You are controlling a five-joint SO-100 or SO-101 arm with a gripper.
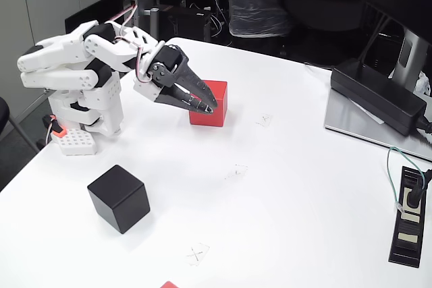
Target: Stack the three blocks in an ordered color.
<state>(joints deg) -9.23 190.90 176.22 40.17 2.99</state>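
At the near edge of the fixed view, a sliver of a red block pokes up from the bottom border of the white worktop. A faint pencilled cross sits just beyond it. Left of centre stands the black block, alone and well apart from the arm. Further in, two more faint marks dot the bare surface.

The white arm is folded low over its base at the left, upper links lying nearly level, wrist pitched down and towards the right. Its dark claw hangs shut and empty in front of the upper left face of the second red block, fingertips close together and overlapping that face in the view. A small white perforated block sits at the foot of the base.

To the right lie a black socket strip with a green cable, a long black power brick on a grey monitor foot, and beyond the worktop a dim clutter of dark equipment and wrapped plastic
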